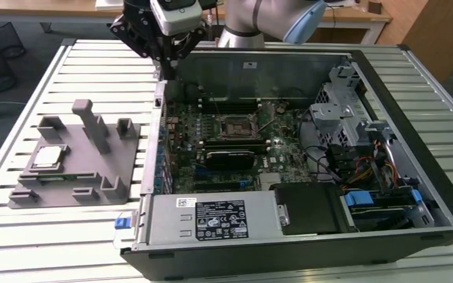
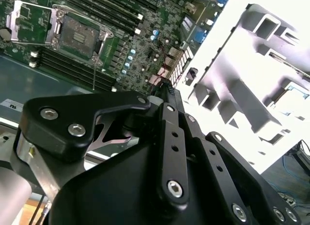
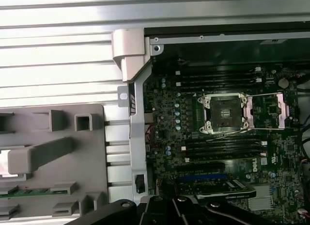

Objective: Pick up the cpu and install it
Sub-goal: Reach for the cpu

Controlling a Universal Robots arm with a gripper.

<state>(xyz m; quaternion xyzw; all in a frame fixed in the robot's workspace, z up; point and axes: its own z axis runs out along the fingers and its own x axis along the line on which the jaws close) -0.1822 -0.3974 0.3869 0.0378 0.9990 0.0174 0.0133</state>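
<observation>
The cpu (image 1: 48,156), a small pale silvery square, lies flat in a recess of the grey plastic fixture (image 1: 92,171) on the exterior view's left. My gripper (image 1: 167,71) hangs high over the back left corner of the open computer case (image 1: 384,118). It looks shut and holds nothing. It is well away from the cpu and up and to the left of the motherboard socket (image 1: 238,125). The socket (image 3: 225,111) stands open with its metal frame raised, and its dark centre (image 2: 77,36) is bare. In the second wrist view the gripper (image 2: 164,92) tapers to one dark tip.
The case lies on its side on a slatted metal table (image 1: 77,59). A power supply (image 1: 210,218), drive cage (image 1: 344,100) and cable bundle (image 1: 360,171) crowd its front and right. Upright posts (image 1: 92,124) rise from the fixture. Memory slots (image 3: 218,147) flank the socket.
</observation>
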